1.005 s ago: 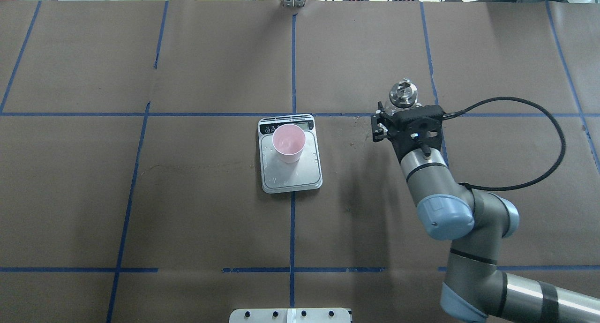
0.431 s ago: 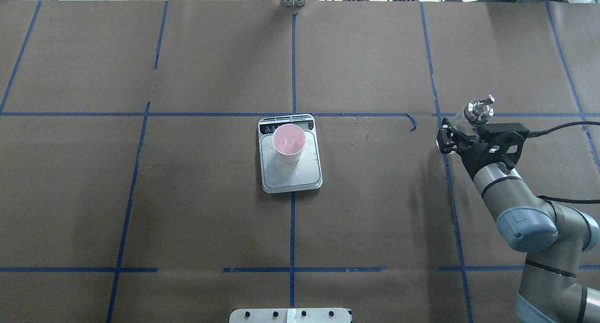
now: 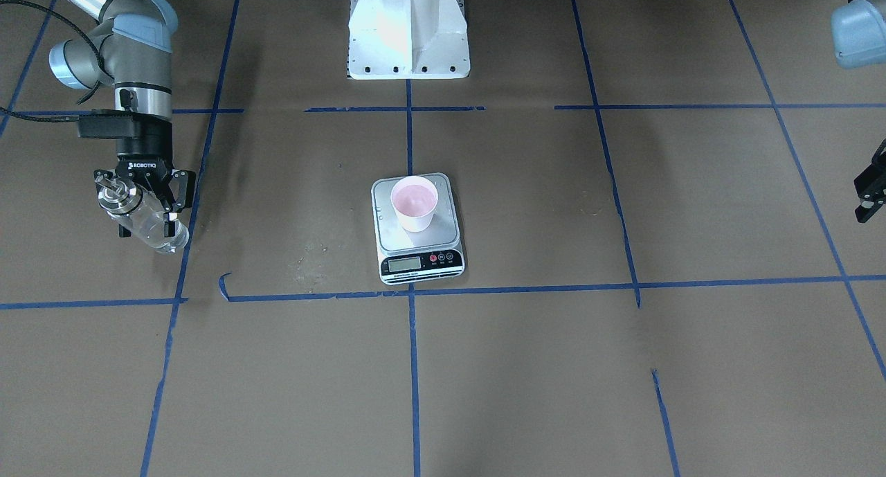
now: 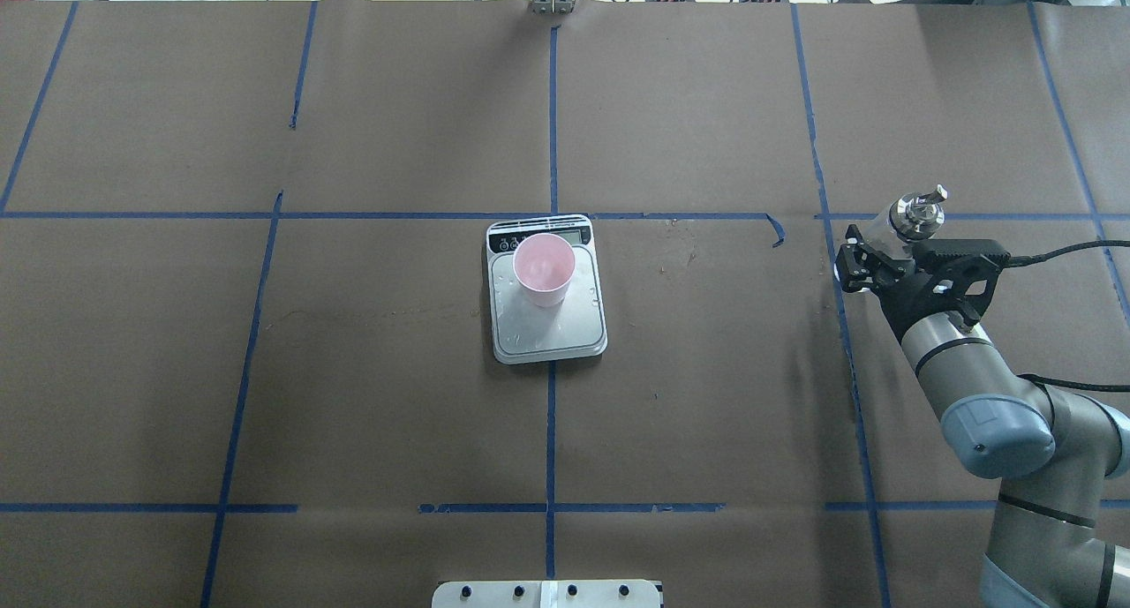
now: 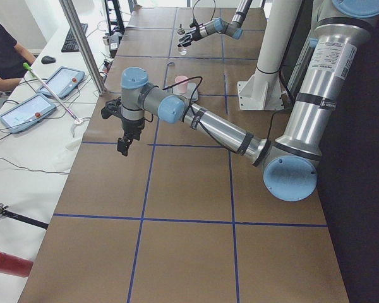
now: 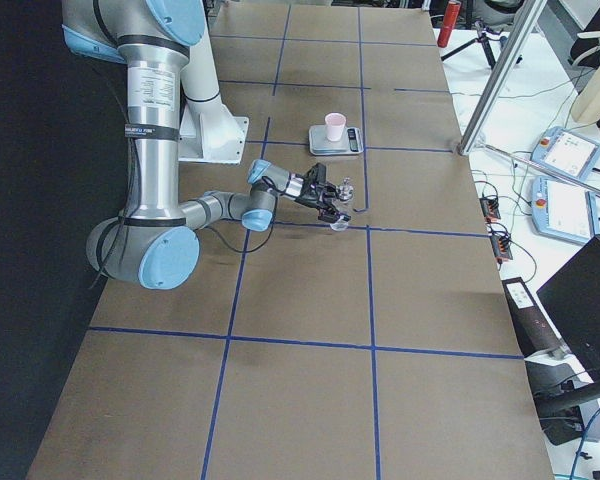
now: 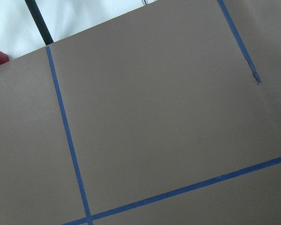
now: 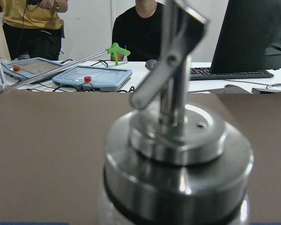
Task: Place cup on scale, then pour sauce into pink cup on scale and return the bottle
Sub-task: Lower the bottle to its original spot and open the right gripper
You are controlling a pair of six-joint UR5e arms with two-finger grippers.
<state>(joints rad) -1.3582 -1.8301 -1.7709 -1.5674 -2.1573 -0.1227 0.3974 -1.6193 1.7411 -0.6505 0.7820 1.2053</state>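
Note:
The pale pink cup [image 4: 544,268] [image 3: 414,203] stands upright on the silver scale [image 4: 552,330] [image 3: 387,233] at the table's middle. Far to the right in the overhead view, my right gripper [image 4: 883,253] [image 3: 142,207] is shut on the clear glass bottle [image 3: 149,229] [image 6: 342,208]. The bottle is upright, and its silver spout cap [image 4: 914,211] [image 8: 178,154] fills the right wrist view. Its base is low over the table; I cannot tell whether it touches. Sauce is not discernible. My left gripper [image 3: 871,190] [image 5: 122,149] hangs at the table's other end, cut off by the frame edge; I cannot tell its state.
The white robot base [image 3: 408,27] stands at the table's near edge. Blue tape lines grid the brown table [image 4: 397,414], with a torn end [image 4: 777,230] between scale and bottle. People and tablets [image 8: 91,75] sit beyond the far edge. A red cylinder [image 5: 9,264] lies off the left end.
My right arm carried the bottle from just right of the scale outward to the right, across the blue line. Cup and scale stayed put.

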